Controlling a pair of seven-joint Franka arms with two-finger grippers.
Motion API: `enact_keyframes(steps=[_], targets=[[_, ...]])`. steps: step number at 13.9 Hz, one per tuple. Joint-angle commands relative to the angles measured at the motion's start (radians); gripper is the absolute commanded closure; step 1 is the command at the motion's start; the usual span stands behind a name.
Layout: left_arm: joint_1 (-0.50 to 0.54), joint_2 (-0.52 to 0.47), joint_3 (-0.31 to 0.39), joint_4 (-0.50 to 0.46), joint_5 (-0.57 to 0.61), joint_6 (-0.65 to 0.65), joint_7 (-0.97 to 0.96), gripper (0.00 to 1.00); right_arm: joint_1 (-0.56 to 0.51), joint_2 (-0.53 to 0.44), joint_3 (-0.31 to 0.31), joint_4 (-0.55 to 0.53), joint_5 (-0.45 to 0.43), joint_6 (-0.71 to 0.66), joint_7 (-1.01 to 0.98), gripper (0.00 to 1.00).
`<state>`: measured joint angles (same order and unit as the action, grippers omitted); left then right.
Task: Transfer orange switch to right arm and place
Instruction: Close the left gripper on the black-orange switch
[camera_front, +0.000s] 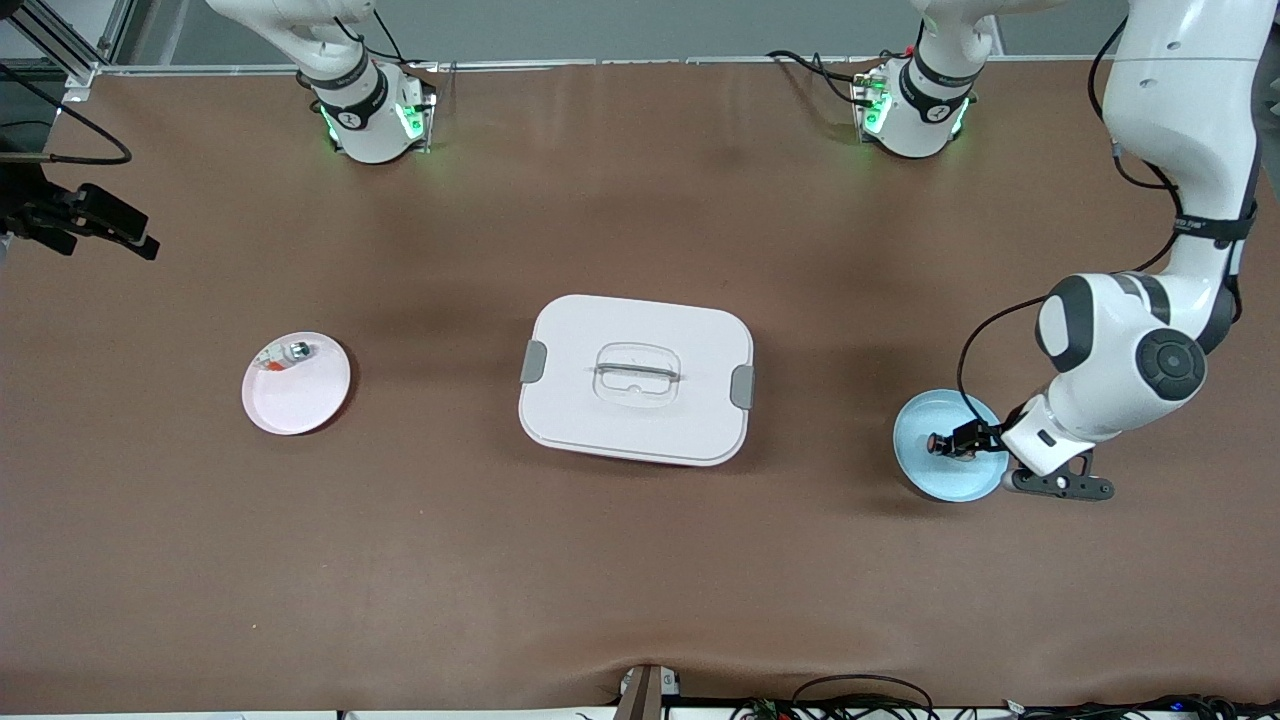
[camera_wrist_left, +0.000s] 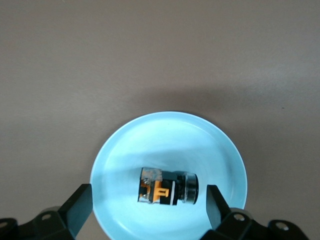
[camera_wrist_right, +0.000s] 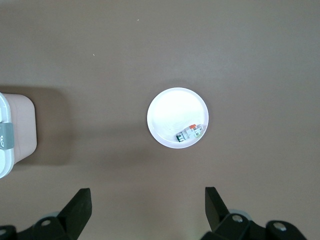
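The orange switch (camera_wrist_left: 167, 187), a tiny black body with orange marks, lies on its side on the light blue plate (camera_wrist_left: 120, 150) toward the left arm's end of the table. It also shows in the front view (camera_front: 941, 442) on that plate (camera_front: 925, 470). My left gripper (camera_wrist_left: 147, 207) is open and low over the plate, with one finger on each side of the switch and apart from it; in the front view the left gripper (camera_front: 962, 440) is over the plate. My right gripper (camera_wrist_right: 147, 210) is open and empty, high over bare table, and shows at the left edge of the front view.
A white lidded box (camera_front: 637, 379) with grey clips stands mid-table; its corner shows in the right wrist view (camera_wrist_right: 15, 135). A pink plate (camera_front: 300, 400) holds a small silver-and-clear part (camera_front: 296, 351), also seen in the right wrist view (camera_wrist_right: 189, 133). My right gripper overhangs the right arm's end.
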<state>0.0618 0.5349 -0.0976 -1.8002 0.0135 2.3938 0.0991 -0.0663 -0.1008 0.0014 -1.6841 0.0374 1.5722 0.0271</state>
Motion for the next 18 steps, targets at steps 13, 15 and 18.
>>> enact_keyframes(steps=[13,15,18], targets=[[-0.007,0.08,-0.007,-0.01,0.017,0.068,0.011,0.03,-0.024,0.001,0.014,0.007,0.004,-0.009,-0.001,0.0],[-0.007,0.085,-0.007,-0.011,0.017,0.068,0.023,0.05,-0.024,0.001,0.014,0.007,0.004,-0.009,-0.001,0.0],[-0.007,0.086,-0.008,-0.019,0.017,0.068,0.034,0.09,-0.023,0.001,0.014,0.007,0.004,-0.009,-0.001,0.0]])
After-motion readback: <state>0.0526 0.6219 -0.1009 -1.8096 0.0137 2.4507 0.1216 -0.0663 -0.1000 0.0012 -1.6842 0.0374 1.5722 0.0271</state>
